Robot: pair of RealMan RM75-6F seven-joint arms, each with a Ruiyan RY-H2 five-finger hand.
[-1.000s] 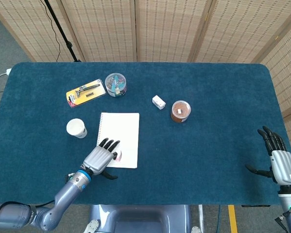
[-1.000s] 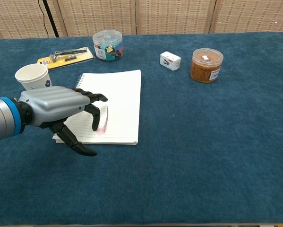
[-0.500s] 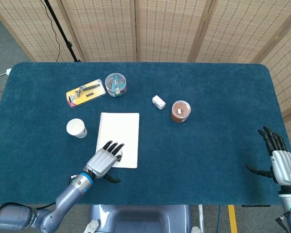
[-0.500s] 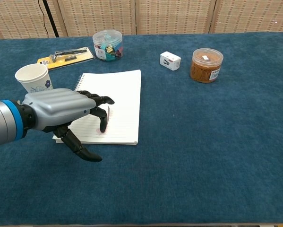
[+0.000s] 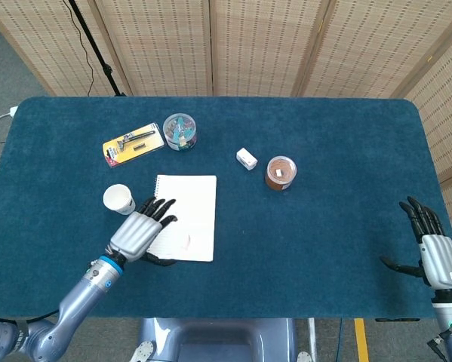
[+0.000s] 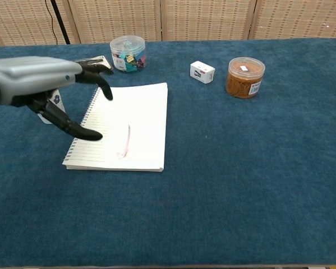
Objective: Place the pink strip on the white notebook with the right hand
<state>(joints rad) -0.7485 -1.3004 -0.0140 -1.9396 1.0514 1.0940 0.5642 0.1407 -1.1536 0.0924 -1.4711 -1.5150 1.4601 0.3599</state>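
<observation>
Left hand (image 5: 139, 234) hangs empty, palm down, fingers (image 6: 103, 87) spread. Right hand (image 5: 435, 255) rests open near the bench's right edge.

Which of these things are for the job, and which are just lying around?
For the job:
strip, lying on the notebook
notebook
right hand, holding nothing
left hand, holding nothing, above the notebook's edge

Just lying around:
paper cup
clip jar
orange jar
white box
razor pack
</observation>
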